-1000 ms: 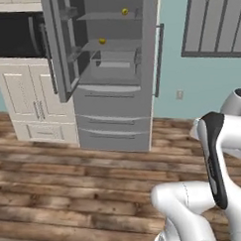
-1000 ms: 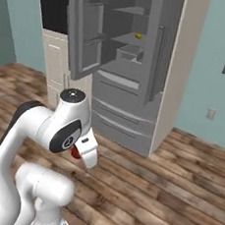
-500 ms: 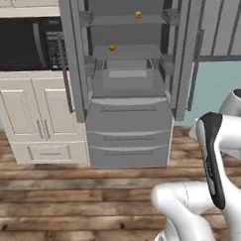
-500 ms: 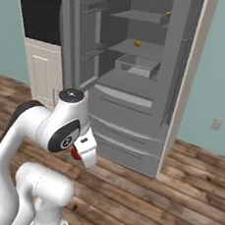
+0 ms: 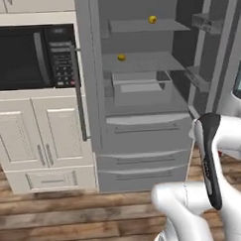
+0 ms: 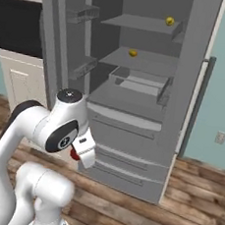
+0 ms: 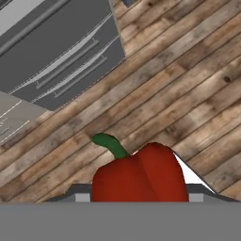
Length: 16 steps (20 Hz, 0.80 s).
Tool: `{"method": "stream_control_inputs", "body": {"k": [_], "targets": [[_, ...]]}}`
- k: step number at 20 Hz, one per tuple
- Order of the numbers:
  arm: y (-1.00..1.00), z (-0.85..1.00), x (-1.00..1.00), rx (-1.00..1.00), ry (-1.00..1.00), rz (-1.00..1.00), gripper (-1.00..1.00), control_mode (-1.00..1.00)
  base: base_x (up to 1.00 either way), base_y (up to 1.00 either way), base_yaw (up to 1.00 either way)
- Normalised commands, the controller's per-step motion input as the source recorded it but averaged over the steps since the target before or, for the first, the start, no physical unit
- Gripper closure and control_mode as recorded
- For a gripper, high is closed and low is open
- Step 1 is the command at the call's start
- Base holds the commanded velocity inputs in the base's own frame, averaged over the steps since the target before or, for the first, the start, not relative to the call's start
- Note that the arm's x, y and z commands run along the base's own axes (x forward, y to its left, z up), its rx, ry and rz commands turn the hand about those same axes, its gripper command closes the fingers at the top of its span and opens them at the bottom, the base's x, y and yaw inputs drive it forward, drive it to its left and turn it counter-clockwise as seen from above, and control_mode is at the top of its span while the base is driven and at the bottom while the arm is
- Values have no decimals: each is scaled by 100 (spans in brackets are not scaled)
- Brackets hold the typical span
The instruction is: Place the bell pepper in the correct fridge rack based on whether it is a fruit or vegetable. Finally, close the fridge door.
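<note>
So the gripper (image 6: 75,152) is clamped on the bell pepper (image 7: 139,178), and in the hand view the red body with its green stem sits right at the bottom of the picture, pinched and pointing down at the wooden floor (image 7: 188,94), with the fridge's bottom drawers (image 7: 61,61) off to the upper left. In the right base view you can catch a bit of red tucked under the white hand, so the pepper is riding low, next to the robot's own body, well short of any shelf. What's changed over the last second is the whole picture: the fridge (image 5: 142,116) has gone from a smallish thing across the room to looming large in both base views, so that's the base driving up, nothing in the scene actually moved. The arm looks tucked the same way as before. Further in, the fridge doors are open, there's a clear bin (image 5: 141,89) on the lower shelf, a small yellow item (image 5: 121,57) on the middle shelf (image 5: 145,64) and another yellow item (image 5: 152,20) on the top shelf (image 5: 148,26); can't tell what those are. My read: approach is about done, next comes lifting the pepper to whichever rack holds veggies, door closing comes last.
</note>
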Motion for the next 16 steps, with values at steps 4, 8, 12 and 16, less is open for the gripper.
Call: {"method": "stream_control_inputs", "body": {"k": [4, 8, 12, 16], "targets": [[0, 0, 0, 0, 0, 0, 100, 100, 100, 0, -10], [0, 0, 0, 0, 0, 0, 100, 100, 95, 0, -5], [0, 0, 0, 0, 0, 0, 100, 100, 71, 12, -2], [0, 0, 0, 0, 0, 0, 100, 100, 53, 26, 0]]}}
